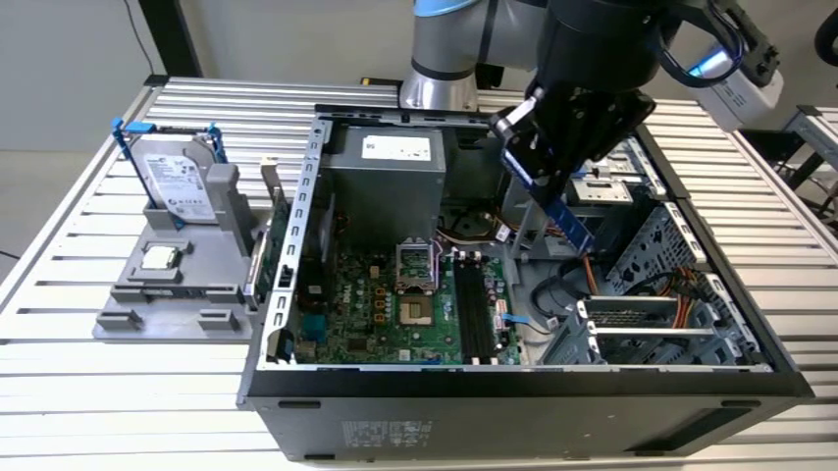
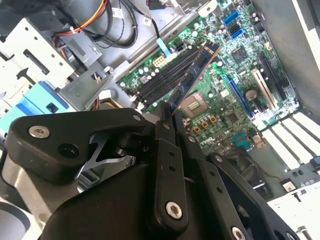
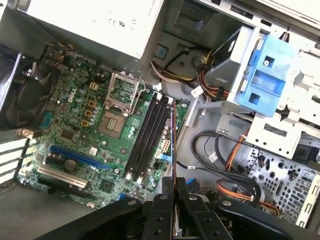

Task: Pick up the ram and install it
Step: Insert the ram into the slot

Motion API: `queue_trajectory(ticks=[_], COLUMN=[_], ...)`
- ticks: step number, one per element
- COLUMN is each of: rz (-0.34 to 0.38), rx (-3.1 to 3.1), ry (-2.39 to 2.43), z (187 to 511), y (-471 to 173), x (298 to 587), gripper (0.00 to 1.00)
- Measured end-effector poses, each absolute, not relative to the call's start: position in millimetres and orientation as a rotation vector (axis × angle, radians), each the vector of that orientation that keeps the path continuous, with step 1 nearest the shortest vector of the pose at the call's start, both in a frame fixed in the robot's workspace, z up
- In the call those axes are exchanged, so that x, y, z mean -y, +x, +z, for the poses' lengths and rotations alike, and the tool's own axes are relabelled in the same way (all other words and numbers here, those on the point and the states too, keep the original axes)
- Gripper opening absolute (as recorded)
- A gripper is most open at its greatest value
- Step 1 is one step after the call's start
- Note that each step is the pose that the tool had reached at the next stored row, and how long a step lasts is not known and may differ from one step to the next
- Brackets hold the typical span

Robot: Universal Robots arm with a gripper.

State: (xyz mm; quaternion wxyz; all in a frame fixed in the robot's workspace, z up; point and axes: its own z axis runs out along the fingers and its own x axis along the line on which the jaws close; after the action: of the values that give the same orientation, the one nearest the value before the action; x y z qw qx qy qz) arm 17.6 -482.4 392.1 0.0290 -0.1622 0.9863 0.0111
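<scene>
The ram (image 1: pixel 574 228) is a narrow stick that hangs tilted above the open computer case, and my gripper (image 1: pixel 548 182) is shut on it near its middle. In the second wrist view the ram (image 2: pixel 195 75) juts out from my gripper (image 2: pixel 172 120) over the green motherboard (image 2: pixel 235 75), close to the black memory slots (image 2: pixel 165 80). In the first wrist view the ram (image 3: pixel 173 142) appears edge-on, held by my gripper (image 3: pixel 174 199), just beside the row of memory slots (image 3: pixel 147 137) and above them. The memory slots (image 1: pixel 474 309) hold no stick.
The case (image 1: pixel 524 392) lies on its side on a slatted metal table (image 1: pixel 78 392). Inside are a grey power supply (image 1: pixel 387 177), a bare CPU socket (image 1: pixel 416 312), cables (image 3: pixel 220 160) and a drive cage with blue plastic (image 3: pixel 265 70). A silver hard drive (image 1: pixel 177 182) stands on a grey fixture at the exterior view's left.
</scene>
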Motion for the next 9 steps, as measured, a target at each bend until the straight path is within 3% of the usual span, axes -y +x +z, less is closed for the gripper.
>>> queue_trajectory(ticks=[9], rz=[0.03], rx=[-3.06], ry=[-0.373], z=[391.5], y=[17.6], x=[482.4], gripper=[0.0])
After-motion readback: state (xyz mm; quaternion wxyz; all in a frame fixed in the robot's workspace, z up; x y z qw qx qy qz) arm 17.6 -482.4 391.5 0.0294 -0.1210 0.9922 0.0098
